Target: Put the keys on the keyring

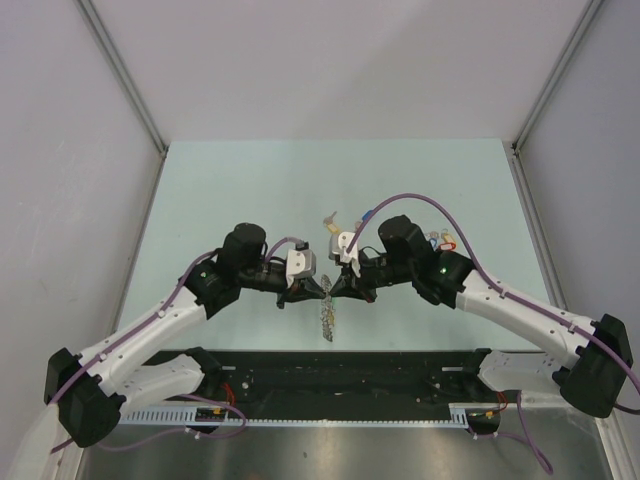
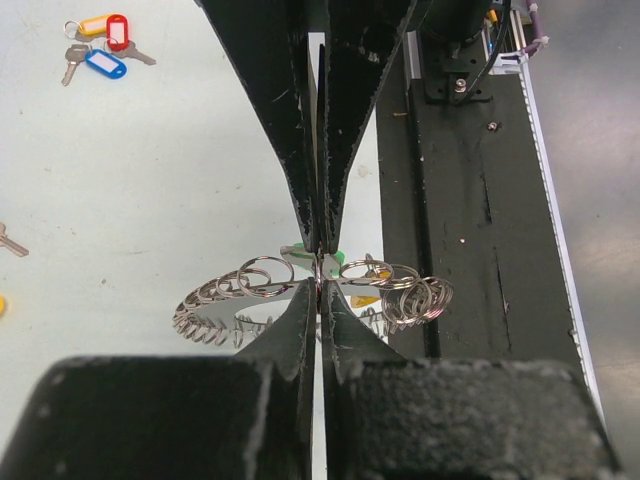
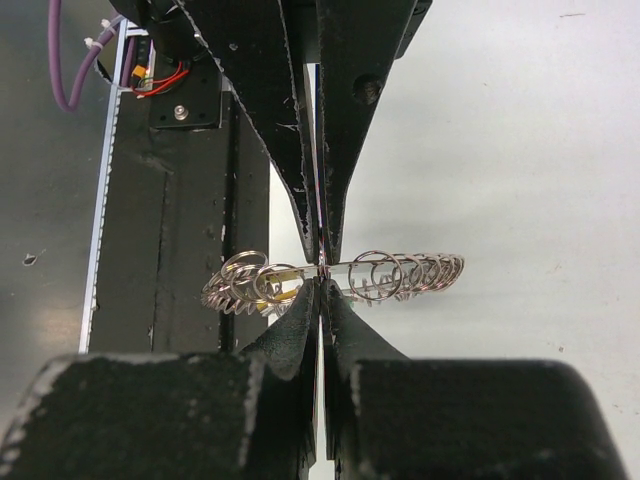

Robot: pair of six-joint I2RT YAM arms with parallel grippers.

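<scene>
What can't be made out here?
- Left wrist: green piece mostly behind right pincer; on the keyring or not, unclear.
- Left wrist: key cut off by left edge.
- Top external: keyring edge-on, too small to read.

Keyring point(image 2: 262, 275): bright silver metal wire, polished, catching small glints.
Keys point(image 2: 100, 45): silver metal, duller than the ring; tags of glossy plastic in red, blue and yellow.
Left gripper point(image 2: 320, 292): black fingers, matt and fine-grained, scuffed with pale specks along the edges.
Right gripper point(image 3: 320, 280): same black matt finish, likewise scratched.
Table point(image 2: 150, 180): pale, smooth, matt surface, faintly marked.
Base plate point(image 2: 470, 220): black, matt, with bright metal screw heads.
Cable point(image 3: 58, 50): purple, smooth sheath.
Arm shells point(image 1: 150, 340): white, smooth, slight sheen.
</scene>
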